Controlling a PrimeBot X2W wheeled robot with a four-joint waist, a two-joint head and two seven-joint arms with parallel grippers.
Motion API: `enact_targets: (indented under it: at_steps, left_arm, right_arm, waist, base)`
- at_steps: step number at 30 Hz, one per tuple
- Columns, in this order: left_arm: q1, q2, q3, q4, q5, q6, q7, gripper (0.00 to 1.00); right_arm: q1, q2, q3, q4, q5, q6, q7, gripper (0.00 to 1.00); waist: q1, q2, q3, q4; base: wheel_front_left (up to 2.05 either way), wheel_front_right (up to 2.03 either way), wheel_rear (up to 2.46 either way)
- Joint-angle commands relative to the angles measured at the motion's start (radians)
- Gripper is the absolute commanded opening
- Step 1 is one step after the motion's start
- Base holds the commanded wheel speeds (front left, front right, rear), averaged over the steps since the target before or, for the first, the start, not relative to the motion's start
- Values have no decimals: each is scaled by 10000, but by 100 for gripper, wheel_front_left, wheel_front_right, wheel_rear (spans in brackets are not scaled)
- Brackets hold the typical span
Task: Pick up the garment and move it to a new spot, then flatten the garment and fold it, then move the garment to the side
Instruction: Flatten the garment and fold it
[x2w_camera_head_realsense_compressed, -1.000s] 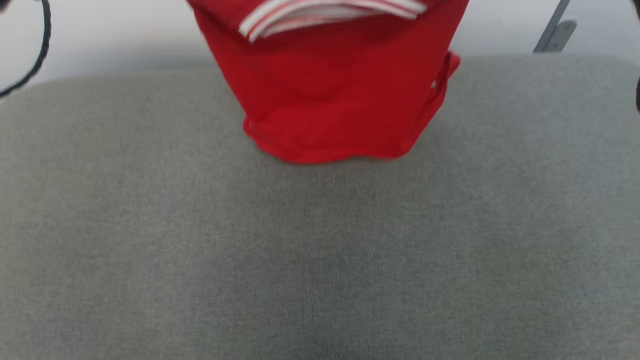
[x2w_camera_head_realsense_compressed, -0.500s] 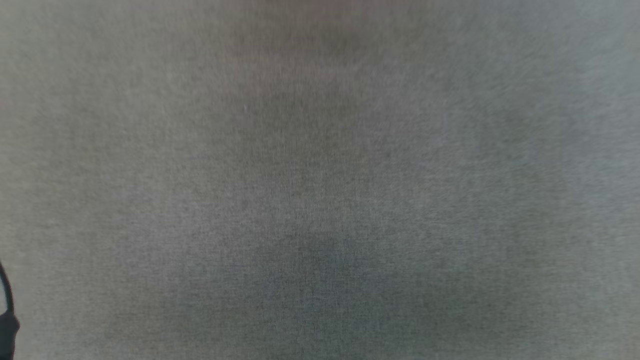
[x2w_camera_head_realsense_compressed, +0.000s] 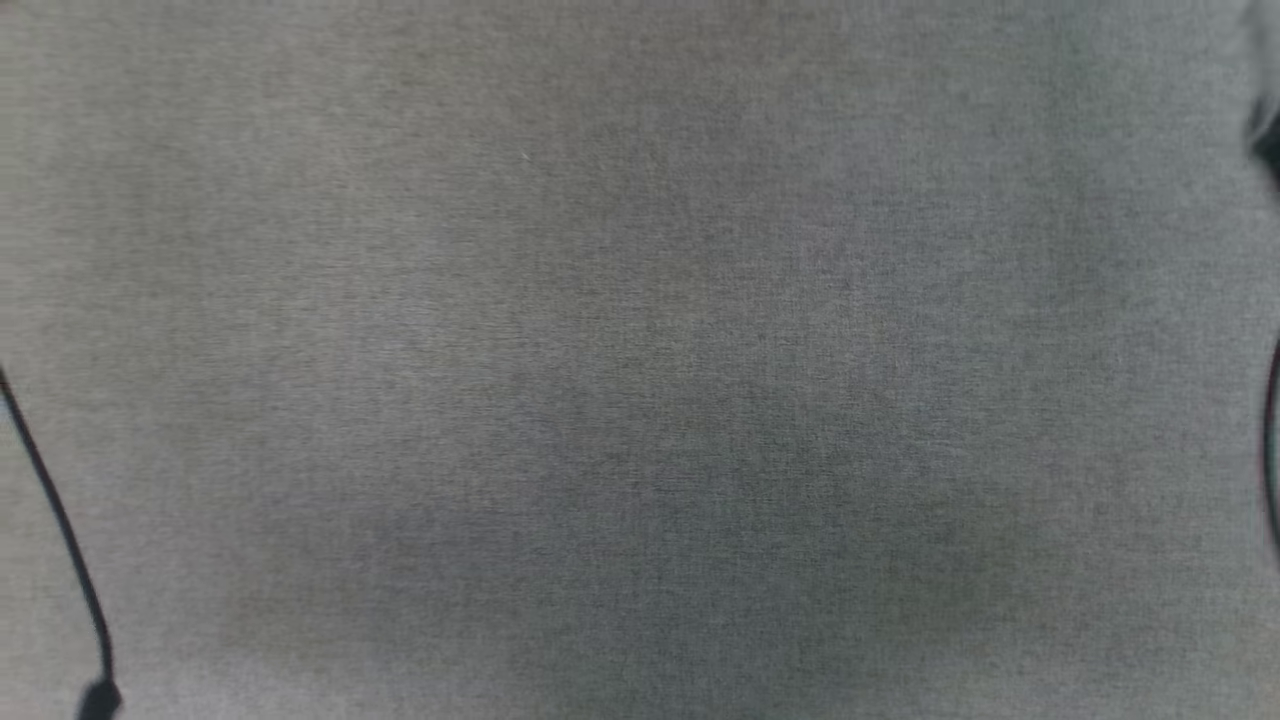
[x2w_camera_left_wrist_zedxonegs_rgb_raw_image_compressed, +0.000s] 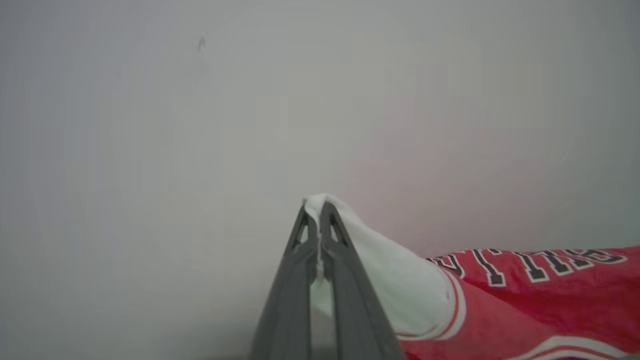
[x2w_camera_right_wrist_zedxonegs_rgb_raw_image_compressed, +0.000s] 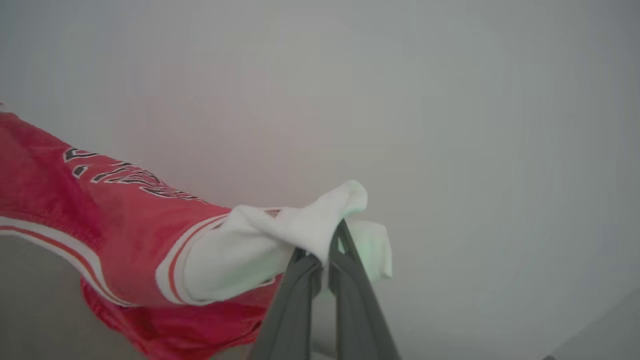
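Note:
The garment (x2w_camera_left_wrist_zedxonegs_rgb_raw_image_compressed: 525, 305) is a red jersey with white sleeves and black white-outlined lettering. In the left wrist view my left gripper (x2w_camera_left_wrist_zedxonegs_rgb_raw_image_compressed: 315, 210) is shut on the tip of one white sleeve, and the red body stretches away to the lower right. In the right wrist view my right gripper (x2w_camera_right_wrist_zedxonegs_rgb_raw_image_compressed: 327, 250) is shut on the other white sleeve of the garment (x2w_camera_right_wrist_zedxonegs_rgb_raw_image_compressed: 100, 230), whose red body hangs out to the left. Both views have a plain pale wall behind the cloth.
The head view looks down on a grey fabric surface (x2w_camera_head_realsense_compressed: 640, 360). A thin black cable (x2w_camera_head_realsense_compressed: 60, 530) runs along its left edge, and a dark shape (x2w_camera_head_realsense_compressed: 1270, 150) sits at the right edge.
The head view has swung down. One second ago the garment's red hem hung over the far edge of the grey surface; now that view holds just the grey surface and a cable.

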Motion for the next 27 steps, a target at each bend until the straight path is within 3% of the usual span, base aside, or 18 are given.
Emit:
enact_targets:
  at_steps: [1, 6, 13, 19, 27]
  left_arm:
    - [285, -91, -29, 152, -104, -129, 228, 0]
    - [1419, -207, -235, 916, -472, -604, 1812, 0]
    - [3059, -190, -508, 1300, -806, -915, 3614, 0]
    - [4582, 92, -464, 1148, -1220, -945, 4191, 0]
    - [6783, 716, -310, -158, -1751, -675, 4698, 0]
  right_arm:
    - [239, 113, -17, 178, 498, -3, 165, 0]
    - [1120, 239, 670, 268, 2145, -3, 1543, 0]
    - [2991, -626, 1962, -1091, 4344, -3, 3878, 0]
    - [5019, -1721, 2451, -2750, 5897, -3, 5571, 0]
    - [7630, -2898, 2142, -4818, 7067, -3, 7254, 0]
  waist:
    - [-1, 0, -167, 108]
    - [-1, 0, -653, 281]
    - [-1, 0, -1430, 421]
    - [-1, 0, -2104, 460]
    - [-1, 0, -2978, 513]
  base:
    - [0, 0, 0]
    - [0, 0, 0]
    - [0, 0, 0]
    - [0, 0, 0]
    - [0, 0, 0]
